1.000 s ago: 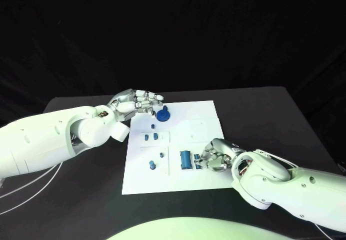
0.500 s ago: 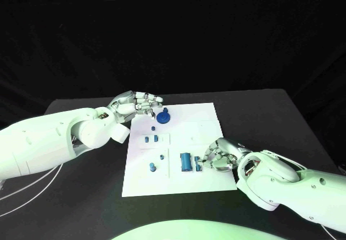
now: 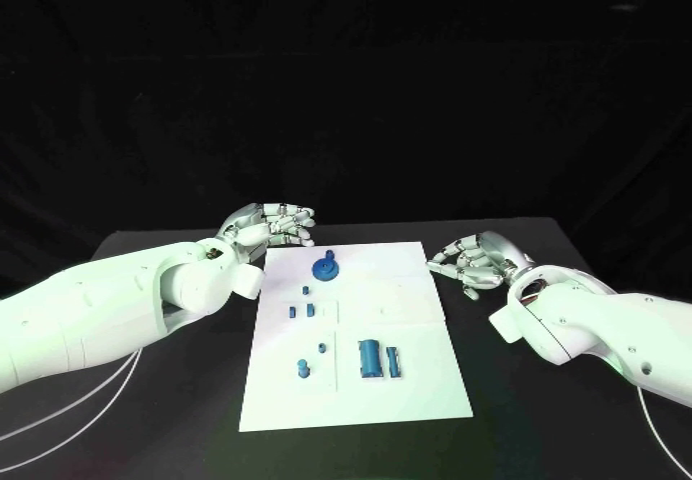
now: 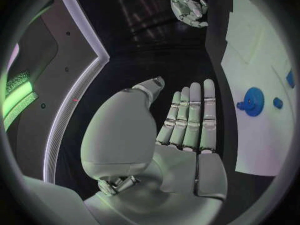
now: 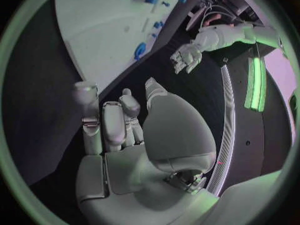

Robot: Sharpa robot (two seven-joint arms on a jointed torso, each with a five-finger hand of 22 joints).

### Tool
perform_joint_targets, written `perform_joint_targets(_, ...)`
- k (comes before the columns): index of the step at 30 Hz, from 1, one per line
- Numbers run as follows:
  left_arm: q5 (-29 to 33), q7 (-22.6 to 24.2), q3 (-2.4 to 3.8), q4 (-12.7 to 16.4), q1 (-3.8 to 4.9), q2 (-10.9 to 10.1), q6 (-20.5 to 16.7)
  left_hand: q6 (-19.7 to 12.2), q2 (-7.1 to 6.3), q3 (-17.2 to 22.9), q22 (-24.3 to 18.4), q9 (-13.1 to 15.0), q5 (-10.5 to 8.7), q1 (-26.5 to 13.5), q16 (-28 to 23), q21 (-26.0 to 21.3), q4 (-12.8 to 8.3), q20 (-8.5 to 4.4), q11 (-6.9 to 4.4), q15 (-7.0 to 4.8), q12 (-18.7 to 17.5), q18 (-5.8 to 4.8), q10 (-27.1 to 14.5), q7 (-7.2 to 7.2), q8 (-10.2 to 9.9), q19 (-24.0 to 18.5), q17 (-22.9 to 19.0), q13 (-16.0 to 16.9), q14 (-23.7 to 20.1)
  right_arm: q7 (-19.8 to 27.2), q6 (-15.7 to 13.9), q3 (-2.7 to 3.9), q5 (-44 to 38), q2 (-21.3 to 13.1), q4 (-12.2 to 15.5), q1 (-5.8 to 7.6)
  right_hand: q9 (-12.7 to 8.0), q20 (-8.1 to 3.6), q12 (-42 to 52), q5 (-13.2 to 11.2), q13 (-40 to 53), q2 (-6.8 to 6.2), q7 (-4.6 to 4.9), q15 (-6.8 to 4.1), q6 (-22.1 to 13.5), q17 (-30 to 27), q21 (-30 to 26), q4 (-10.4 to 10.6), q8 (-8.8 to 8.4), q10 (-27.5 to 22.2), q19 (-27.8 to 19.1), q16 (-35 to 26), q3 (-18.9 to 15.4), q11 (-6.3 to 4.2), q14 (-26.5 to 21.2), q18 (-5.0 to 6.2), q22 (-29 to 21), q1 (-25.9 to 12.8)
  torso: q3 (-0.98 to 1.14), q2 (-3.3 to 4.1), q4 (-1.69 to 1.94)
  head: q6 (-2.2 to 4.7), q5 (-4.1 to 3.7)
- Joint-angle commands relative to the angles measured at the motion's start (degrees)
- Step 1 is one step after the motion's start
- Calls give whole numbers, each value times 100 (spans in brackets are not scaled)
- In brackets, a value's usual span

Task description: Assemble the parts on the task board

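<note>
Hands are held off the board, so a pause between placements is judged to be in hand, with no part gripped. Off the far-left corner of the flat white task board the left silver hand hovers over the black table, fingers extended side by side and nothing held; the round blue toothed part with a small knob lies on the board just beside it, toward the right hand. Nearer the robot, small blue pegs and a ribbed blue cylinder part lie on the smooth plate. Off the far-right corner, the right silver hand is seen with fingers loosely curled, empty. Next, one hand would need lowering onto a chosen part for a fine pinch.
</note>
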Motion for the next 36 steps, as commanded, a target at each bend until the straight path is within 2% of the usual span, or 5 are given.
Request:
perform_joint_targets(1,646,463,4,-223,0,134,-556,-142,11,-13,-458,-25,-10,173,-950,-717,105,167,113,151,-369,24,14,-74,25,-245,-333,-263,-172,1732,-55,34,1599,186,-568,48,-39,120,-1302,-10,-897,-8,127,145,-301,-1588,-1427,-9,-103,-1021,-638,-1604,3,128,-960,120,-629,309,-55,-100,-18,235,-10)
perform_joint_targets(13,523,729,10,-1119,-2,727,-1463,-479,247,-840,-1688,-531,10,262,-3457,-2393,341,373,36,403,-1943,-210,-253,-488,-455,-555,-1167,-607,-1143,2576,1185,81,2103,774,-2016,65,-669,883,-4044,-15,-4993,92,562,836,-496,-3576,-2855,3,-586,-1226,-1948,-5216,-221,643,-2397,135,-3847,648,-68,-237,3,638,42)
perform_joint_targets(14,433,443,6,-1063,-4,683,-969,-4573,1183,-2443,-2600,-1891,-977,-2195,-4593,-3092,-1156,-1288,-924,-690,-2746,-970,-4911,-1180,-1599,-4502,-1840,-968,-4446,2026,538,78,1716,728,-1941,70,-2747,-482,-5265,-621,-6766,539,-760,116,-5119,-6067,-3210,-1612,-1811,-6751,-7335,-6894,-529,-310,-7991,-890,-7191,-1804,-79,-204,5,552,24)
perform_joint_targets(24,369,549,25,-541,-130,644,-1593,-4573,1183,-2443,-2600,-1891,-977,-7925,-4593,-3092,-1156,-1288,-924,-690,-2746,-970,-4911,-1180,-1599,-4502,-1840,-968,-4446,2325,116,275,2341,639,-1405,-191,-2747,-482,-5265,-621,-6766,539,-760,116,-5119,-6067,-3210,-1612,-1811,-6751,-7335,-6894,-529,-310,-7991,-890,-7191,-7483,-41,-396,314,594,-261)
perform_joint_targets(36,185,855,82,967,-495,533,-3398,-4573,1183,-2443,-2600,-1891,-977,-7925,-4593,-3092,-1156,-1288,-924,-690,-2746,-970,-4911,-1180,-1599,-4502,-1840,-968,-4446,3140,-1033,812,4041,396,55,-902,-2747,-482,-5265,-621,-6766,539,-760,116,-5119,-6067,-3210,-1612,-1811,-6751,-7335,-6894,-529,-310,-7991,-890,-7191,-7483,-14,-538,542,624,-472)
